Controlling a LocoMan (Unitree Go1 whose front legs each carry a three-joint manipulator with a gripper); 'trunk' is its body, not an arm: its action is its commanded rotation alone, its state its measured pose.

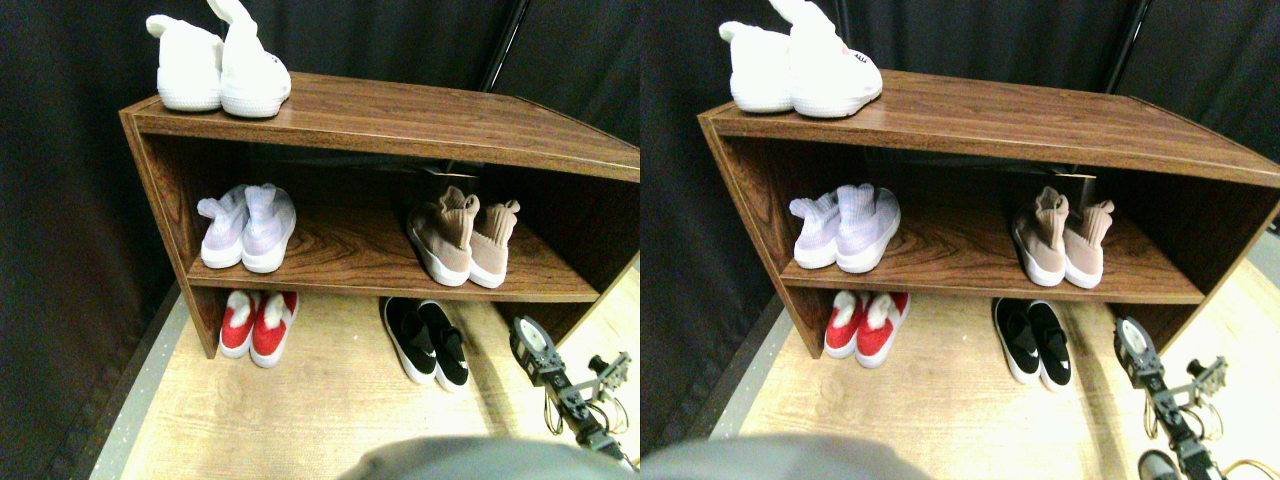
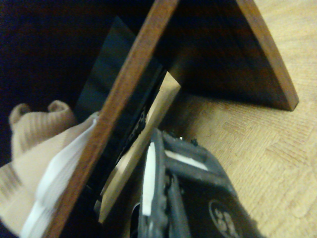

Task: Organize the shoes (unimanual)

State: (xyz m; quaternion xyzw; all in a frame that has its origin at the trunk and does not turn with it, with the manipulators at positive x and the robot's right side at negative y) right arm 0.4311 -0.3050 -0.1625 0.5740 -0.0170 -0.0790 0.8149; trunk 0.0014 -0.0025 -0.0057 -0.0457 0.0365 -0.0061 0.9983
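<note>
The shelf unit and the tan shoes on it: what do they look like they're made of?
The shelf unit looks like wood-grain board, likely laminate, smooth with a slight sheen and dark streaked grain. The tan shoes look knitted, with ribbed sock-like collars, on white soles that seem rubbery or foam.

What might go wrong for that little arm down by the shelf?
The gripper sits low on the floor near the black slip-ons and the shelf's side panel; moving in, it may bump the panel or push the slip-ons askew. The tan sneakers stand near the front edge just above; lifting from here, the arm might catch that edge or nudge them off.
</note>
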